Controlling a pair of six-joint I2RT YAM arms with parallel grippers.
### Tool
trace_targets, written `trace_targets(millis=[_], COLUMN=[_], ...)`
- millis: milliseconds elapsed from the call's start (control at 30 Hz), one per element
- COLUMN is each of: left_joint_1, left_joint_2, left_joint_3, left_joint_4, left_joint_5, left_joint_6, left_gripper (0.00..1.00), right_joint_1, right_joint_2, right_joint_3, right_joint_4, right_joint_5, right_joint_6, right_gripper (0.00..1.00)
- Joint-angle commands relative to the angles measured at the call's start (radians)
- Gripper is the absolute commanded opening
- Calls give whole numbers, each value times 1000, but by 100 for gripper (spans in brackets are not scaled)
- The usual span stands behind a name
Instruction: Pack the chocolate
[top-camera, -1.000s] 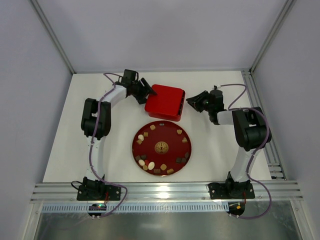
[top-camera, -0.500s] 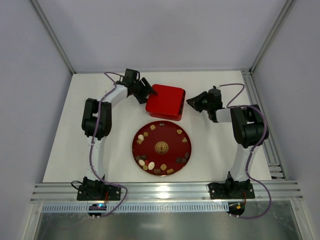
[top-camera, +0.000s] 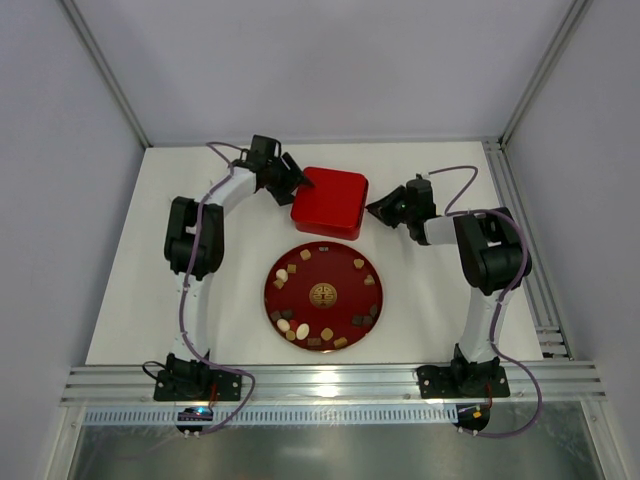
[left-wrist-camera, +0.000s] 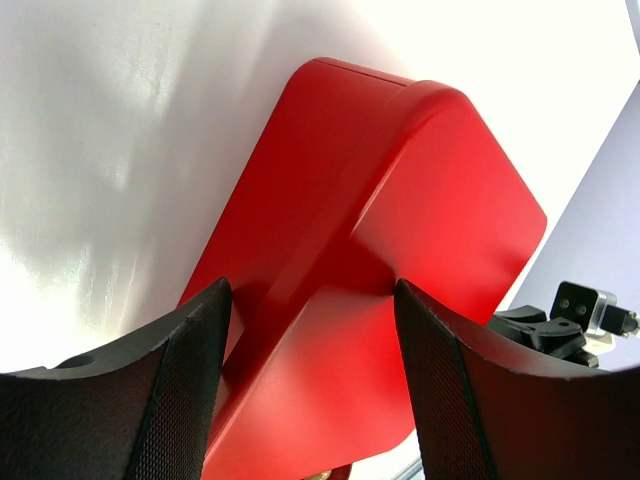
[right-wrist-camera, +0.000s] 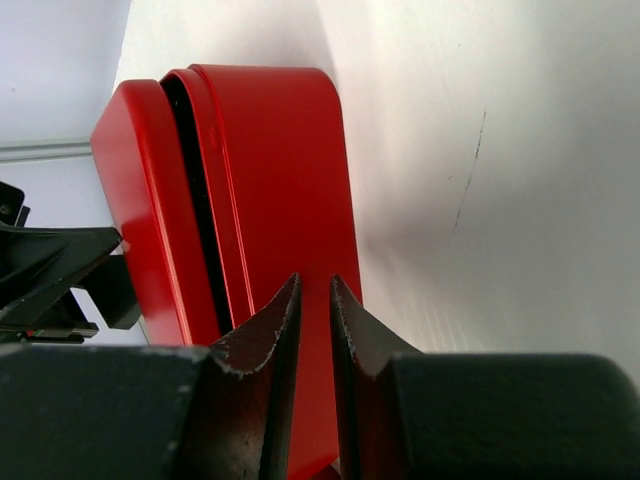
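The chocolate (top-camera: 300, 328) lies as several small brown, tan and cream pieces around the round red plate (top-camera: 345, 290). Behind the plate sits the square red box (top-camera: 328, 203), its lid on. My left gripper (top-camera: 293, 180) is at the box's back left corner, and in the left wrist view the box's edge sits between its open fingers. My right gripper (top-camera: 378, 207) is at the box's right side, shut with nothing between its fingers. Its tips (right-wrist-camera: 315, 280) point at the box's wall (right-wrist-camera: 270, 170), where a dark slit shows between lid and base.
A gold emblem (top-camera: 323, 294) marks the plate's centre. Both arms reach in from the near edge, one on each side of the plate. An aluminium rail (top-camera: 520, 230) runs along the table's right edge, and grey walls close the back and sides.
My right gripper has closed and moved left to the box's side. The box now looks squarer from above, its right wall no longer showing. The left gripper has barely moved.
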Motion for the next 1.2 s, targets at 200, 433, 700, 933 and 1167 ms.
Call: trace_targets(millis=[200, 433, 700, 933, 1167], left_joint_1=[-19, -28, -39, -51, -58], left_joint_2=[44, 56, 78, 107, 111], left_joint_3=[117, 111, 157, 211, 228], left_joint_4=[-65, -72, -89, -117, -132], left_joint_5=[18, 25, 24, 36, 28], left_joint_6=[26, 35, 37, 47, 61], left_gripper=[65, 65, 65, 65, 65], right_joint_1=[29, 35, 41, 53, 65], right_joint_2=[-10, -12, -16, -12, -10], right_joint_3=[22, 36, 53, 79, 106], right_joint_4=[27, 15, -5, -28, -71], right_joint_5=[4, -1, -7, -10, -7], right_joint_6=[-20, -28, -42, -60, -85], right_gripper=[20, 20, 20, 20, 20])
